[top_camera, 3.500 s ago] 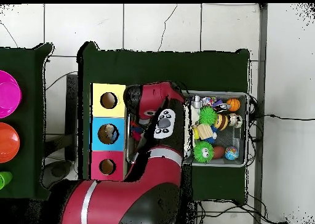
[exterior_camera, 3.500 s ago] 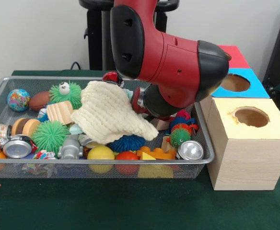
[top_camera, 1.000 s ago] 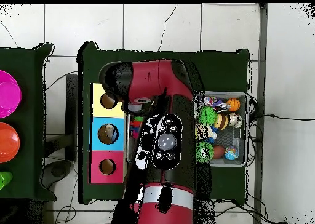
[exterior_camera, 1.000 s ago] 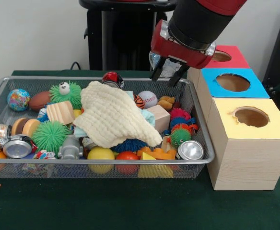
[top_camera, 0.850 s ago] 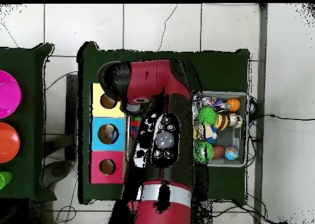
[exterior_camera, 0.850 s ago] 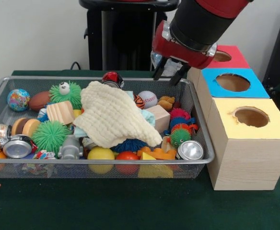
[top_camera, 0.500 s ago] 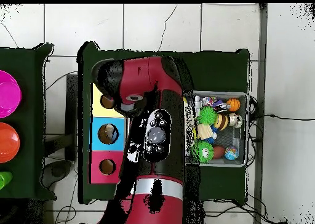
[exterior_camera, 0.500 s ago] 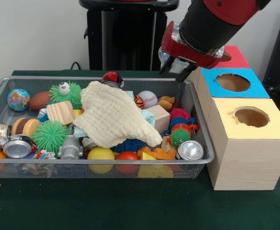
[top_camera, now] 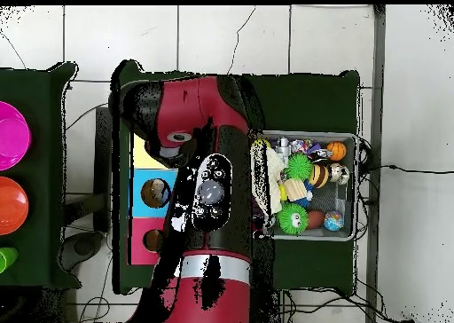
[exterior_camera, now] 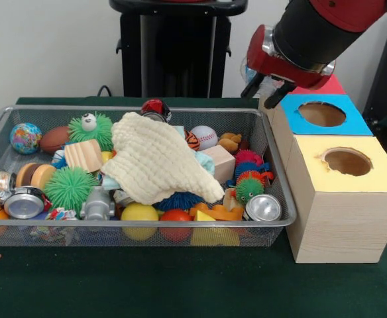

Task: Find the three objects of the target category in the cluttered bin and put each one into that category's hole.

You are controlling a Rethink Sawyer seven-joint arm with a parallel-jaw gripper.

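My gripper [exterior_camera: 266, 88] hangs in the air past the right end of the wire bin [exterior_camera: 134, 224], next to the near edge of the red box [exterior_camera: 329, 83] and left of the blue box [exterior_camera: 352, 123]. Something pale shows at the gripper, but I cannot make out whether anything is held. The yellow box [exterior_camera: 342, 199] stands nearest the camera, its round hole [exterior_camera: 347, 161] uncovered. A cream knitted cloth [exterior_camera: 157, 162] lies over the middle of the bin. In the overhead view the arm [top_camera: 208, 195] hides the gripper and part of the boxes.
The bin holds several toys: green spiky balls [exterior_camera: 69, 187], a baseball [exterior_camera: 204, 136], a globe ball [exterior_camera: 25, 138], wooden blocks [exterior_camera: 219, 162], metal cans [exterior_camera: 264, 208], a yellow ball [exterior_camera: 139, 213]. A black stand [exterior_camera: 173, 50] rises behind the bin. Pink and orange discs [top_camera: 11, 173] lie far left in the overhead view.
The arm has risen out of the bin and swung the gripper rightward, from above the bin's far right corner to beside the red and blue boxes. The bin's cream cloth has shifted slightly.
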